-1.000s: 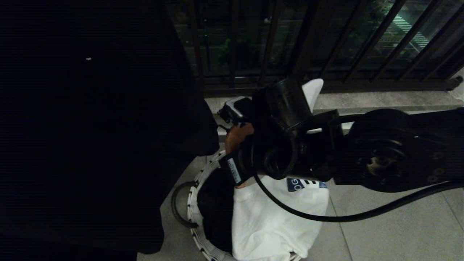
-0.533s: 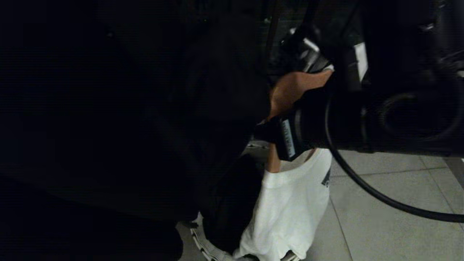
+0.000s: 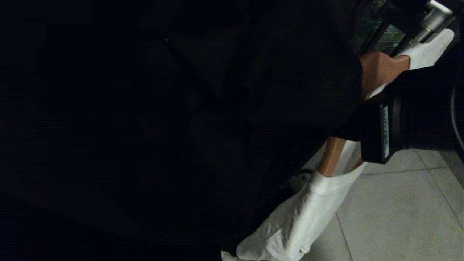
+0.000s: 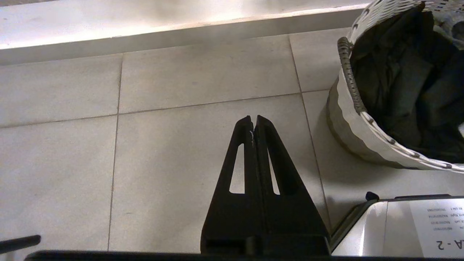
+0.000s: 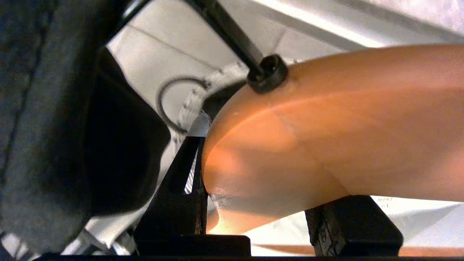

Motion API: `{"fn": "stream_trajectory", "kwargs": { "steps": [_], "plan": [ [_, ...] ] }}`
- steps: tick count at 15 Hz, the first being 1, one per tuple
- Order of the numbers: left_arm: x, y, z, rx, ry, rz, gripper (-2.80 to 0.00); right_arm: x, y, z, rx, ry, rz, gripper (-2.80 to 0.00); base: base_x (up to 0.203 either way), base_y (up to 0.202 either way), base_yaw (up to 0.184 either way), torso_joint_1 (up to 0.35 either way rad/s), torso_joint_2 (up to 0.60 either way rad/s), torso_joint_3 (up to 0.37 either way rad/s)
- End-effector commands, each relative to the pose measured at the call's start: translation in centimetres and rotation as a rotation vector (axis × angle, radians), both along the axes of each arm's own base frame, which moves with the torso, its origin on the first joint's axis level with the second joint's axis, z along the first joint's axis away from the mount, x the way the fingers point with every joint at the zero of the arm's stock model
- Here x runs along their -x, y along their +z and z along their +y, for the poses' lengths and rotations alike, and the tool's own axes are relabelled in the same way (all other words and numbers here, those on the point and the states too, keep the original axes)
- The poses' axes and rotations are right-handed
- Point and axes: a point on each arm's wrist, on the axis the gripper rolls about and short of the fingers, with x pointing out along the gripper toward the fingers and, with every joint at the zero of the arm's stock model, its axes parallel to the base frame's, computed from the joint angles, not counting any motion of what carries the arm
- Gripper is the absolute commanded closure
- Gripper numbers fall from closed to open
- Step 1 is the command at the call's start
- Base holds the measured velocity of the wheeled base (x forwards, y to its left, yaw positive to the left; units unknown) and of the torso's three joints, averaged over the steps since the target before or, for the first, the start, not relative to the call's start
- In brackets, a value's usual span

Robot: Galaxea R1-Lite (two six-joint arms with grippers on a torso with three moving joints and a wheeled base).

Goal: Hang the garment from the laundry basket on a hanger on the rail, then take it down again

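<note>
My right gripper [image 5: 261, 174] is shut on the thick middle of an orange-brown wooden hanger [image 5: 326, 137], just under its black hook stem [image 5: 268, 72]. In the head view the hanger [image 3: 377, 69] is high at the right, against my black right arm [image 3: 420, 116]. The white garment [image 3: 301, 224] hangs from it in a long drape toward the floor. The laundry basket [image 4: 362, 119], with a white patterned rim, holds dark clothes. My left gripper [image 4: 253, 127] is parked shut and empty over the floor tiles beside it. The rail is out of view.
A large dark cloth [image 3: 145, 127] hangs close in front and fills the left and middle of the head view; it also shows beside the right gripper [image 5: 72, 127]. A raised pale step [image 4: 145, 25] runs behind the tiled floor. My white base corner [image 4: 398, 224] sits by the basket.
My right arm has risen up and to the right with the hanger, drawing the white garment up out of the basket. The dark cloth now covers more of the head view.
</note>
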Motion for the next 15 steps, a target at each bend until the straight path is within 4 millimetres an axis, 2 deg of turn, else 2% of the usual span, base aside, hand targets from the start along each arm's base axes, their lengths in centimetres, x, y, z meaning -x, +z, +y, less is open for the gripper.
{"fn": "stream_trajectory", "kwargs": {
  "steps": [1,5,7,15],
  "plan": [
    [0.0,-0.1,0.0,0.0,0.0,0.002,0.0,0.7,-0.8,-0.9,0.018,-0.007,0.016,0.0,0.0,0.0,0.0,0.0,0.0,0.0],
    [0.0,0.0,0.0,0.0,0.0,0.0,0.0,0.1,-3.1,-0.2,0.039,-0.018,0.062,0.0,0.0,0.0,0.0,0.0,0.0,0.0],
    [0.0,-0.1,0.0,0.0,-0.001,0.002,0.0,-0.6,-4.8,0.6,0.08,-0.022,0.111,0.0,0.0,0.0,0.0,0.0,0.0,0.0],
    [0.0,0.0,0.0,0.0,0.0,0.0,0.0,-4.7,-14.2,4.6,0.238,-0.04,0.254,0.0,0.0,0.0,0.0,0.0,0.0,0.0]
  ]
}}
